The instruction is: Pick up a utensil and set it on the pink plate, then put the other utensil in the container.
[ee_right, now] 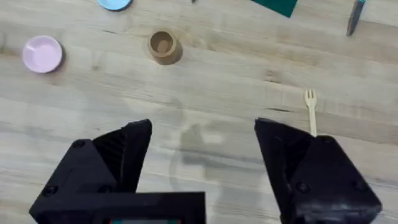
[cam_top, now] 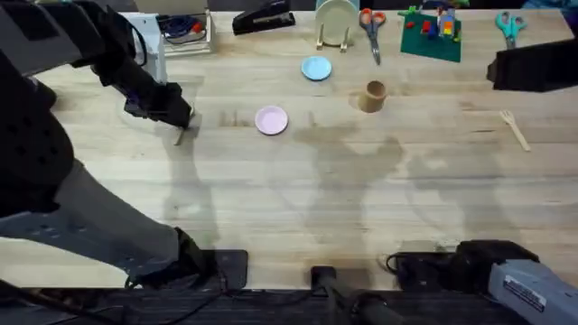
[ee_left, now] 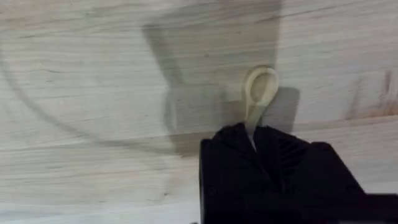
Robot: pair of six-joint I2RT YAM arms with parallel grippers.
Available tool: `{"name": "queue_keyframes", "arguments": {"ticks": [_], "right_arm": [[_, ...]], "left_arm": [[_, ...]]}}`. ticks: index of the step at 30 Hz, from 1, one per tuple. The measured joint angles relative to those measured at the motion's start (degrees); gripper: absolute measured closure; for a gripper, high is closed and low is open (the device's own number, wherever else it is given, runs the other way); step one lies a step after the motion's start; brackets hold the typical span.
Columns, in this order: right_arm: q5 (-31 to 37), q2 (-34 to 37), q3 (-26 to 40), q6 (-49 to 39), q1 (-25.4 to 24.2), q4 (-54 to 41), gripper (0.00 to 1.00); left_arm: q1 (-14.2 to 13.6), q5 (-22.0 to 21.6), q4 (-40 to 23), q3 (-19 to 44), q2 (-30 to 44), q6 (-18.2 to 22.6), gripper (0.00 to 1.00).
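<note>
At the left of the overhead frame the left gripper (cam_top: 178,120) is down on the pale, grained bench (cam_top: 298,199), its black fingers closed on the thin handle of the utensil (ee_left: 259,93), a small pale wooden spoon. In the left wrist view the rounded bowl juts out past the fingertips, lying flat against the wood. The spoon looks light, stiff and smooth, so a pinch on the narrow handle should carry it, though it may pivot if held off-centre.

Right of it, near the upper middle, sits the pink plate (cam_top: 271,120), small, round and flat, well apart from the spoon. Further right stands the container (cam_top: 373,95), a tan, wood-like cylindrical cup.

Toward the right edge lies the other utensil (cam_top: 516,128), a slim wooden fork, flat on the bench; its handle is the natural place to grip. The right gripper (ee_right: 202,155) hangs above the bench with fingers spread wide, holding nothing.
</note>
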Motion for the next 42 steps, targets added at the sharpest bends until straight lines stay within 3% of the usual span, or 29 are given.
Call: {"name": "queue_keyframes", "arguments": {"ticks": [9,16,30,42], "right_arm": [[0.0,0.0,0.0,0.0,0.0,0.0,0.007],[0.0,0.0,0.0,0.0,0.0,0.0,0.008],[0.0,0.0,0.0,0.0,0.0,0.0,0.006],[0.0,0.0,0.0,0.0,0.0,0.0,0.008]], "left_arm": [[-0.1,0.6,-1.6,2.1,1.2,0.0,0.957],[-3.0,-0.4,-8.6,8.6,5.4,0.2,0.962],[-16.9,0.1,-23.2,28.9,7.1,1.3,0.961],[-33.3,0.3,-24.3,31.4,7.1,1.4,0.96]]}}
